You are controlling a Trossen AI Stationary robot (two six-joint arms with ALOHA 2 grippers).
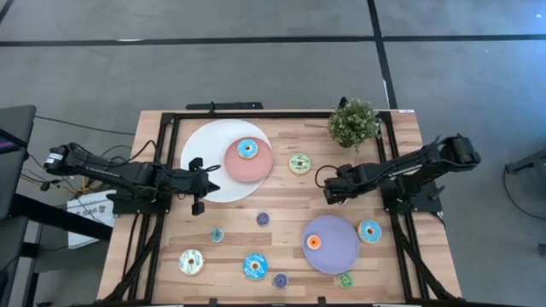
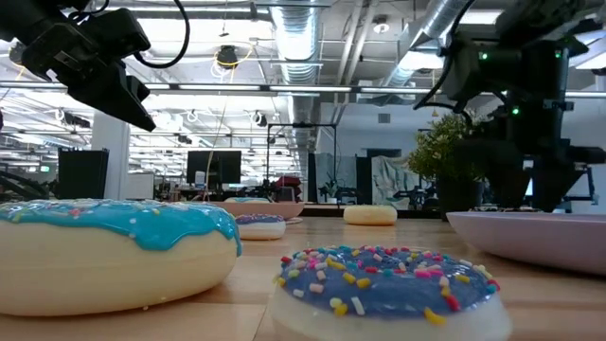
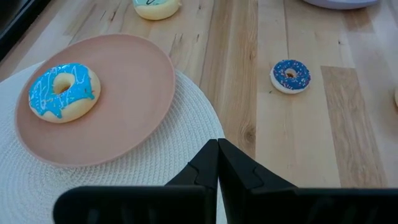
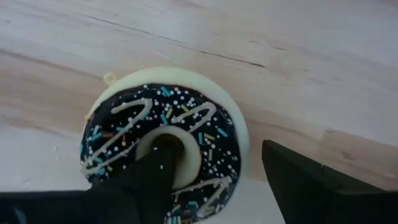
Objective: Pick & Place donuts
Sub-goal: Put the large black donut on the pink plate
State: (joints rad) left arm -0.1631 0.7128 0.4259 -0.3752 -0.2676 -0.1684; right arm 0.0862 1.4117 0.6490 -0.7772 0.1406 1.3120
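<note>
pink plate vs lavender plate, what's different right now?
The pink plate lies on the white placemat and carries a big blue-iced donut. The lavender plate lies directly on the table and carries a small orange donut. Both are round, holding one donut each.

You have eleven donuts [image 1: 247, 149] on the surface [image 1: 281, 205], six large and five small. You also have two plates [image 1: 331, 246], one pink and one lavender, a white placemat, and a single potted plant [image 1: 353, 123].
</note>
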